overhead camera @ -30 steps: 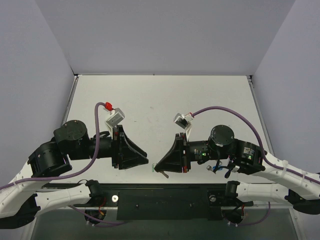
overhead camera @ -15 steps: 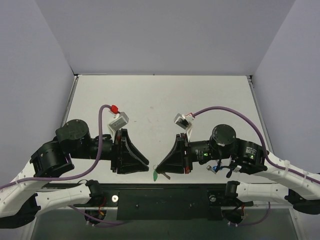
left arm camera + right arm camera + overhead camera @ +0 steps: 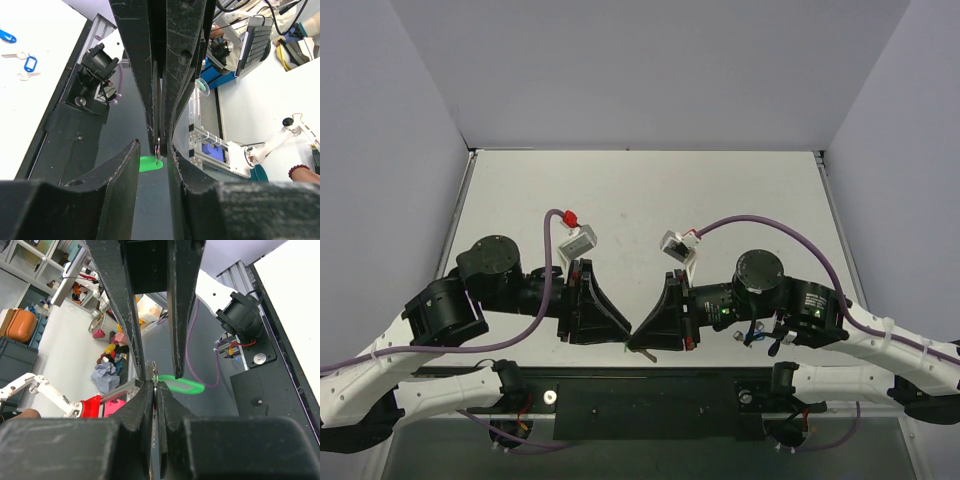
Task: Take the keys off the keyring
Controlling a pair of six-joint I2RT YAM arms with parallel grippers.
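My right gripper (image 3: 637,341) is shut on the small silver key (image 3: 155,440), whose thin blade is pinched between its pads (image 3: 152,383). The keyring (image 3: 153,365) sticks out just past those fingertips, and the green piece (image 3: 183,384) hangs from it. My left gripper (image 3: 623,333) faces the right one tip to tip. It is open (image 3: 153,146), its fingers straddling the right fingertips and the keyring (image 3: 158,148). The green piece (image 3: 149,164) shows just behind the ring. In the top view only a sliver of the green piece and a key tip (image 3: 647,352) show.
Both grippers meet over the table's near edge, above the black base rail (image 3: 650,400). Blue-tagged keys (image 3: 29,63) lie on the white table. A blue-tagged key (image 3: 752,336) sits under the right arm. Purple cables loop above both wrists.
My left arm has moved right and its open fingers now close in around the right fingertips. The green piece, visible below the grippers before, is now almost hidden in the top view.
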